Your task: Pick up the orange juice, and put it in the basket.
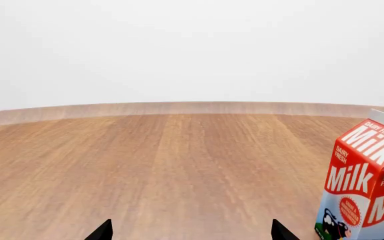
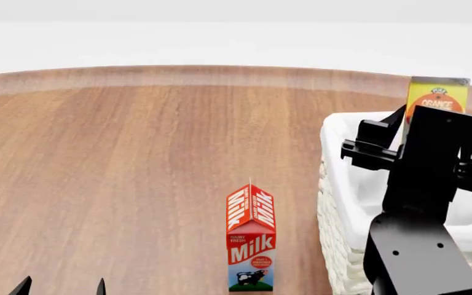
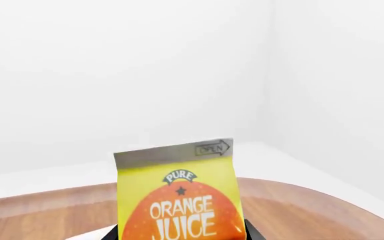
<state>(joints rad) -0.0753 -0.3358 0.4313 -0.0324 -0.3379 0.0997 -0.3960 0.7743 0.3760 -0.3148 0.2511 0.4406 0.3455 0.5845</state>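
Gripping the juice (image 3: 177, 200) between my right gripper's (image 3: 182, 232) fingers, I hold it upright above the basket (image 2: 338, 184); left gripper (image 1: 190, 232) spread.

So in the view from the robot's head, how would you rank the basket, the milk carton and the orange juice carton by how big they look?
1. Basket: clearly the largest, though cut off by the frame and partly behind the right arm.
2. Milk carton: fully visible.
3. Orange juice carton: looks smallest, but only its top shows and it sits farther away, so its true size is unsure.

The right arm reaches forward, raised, its claw (image 3: 182, 231) clamped on the orange juice (image 3: 178, 195); the left claw (image 1: 190, 231) hangs low, jaws spread.
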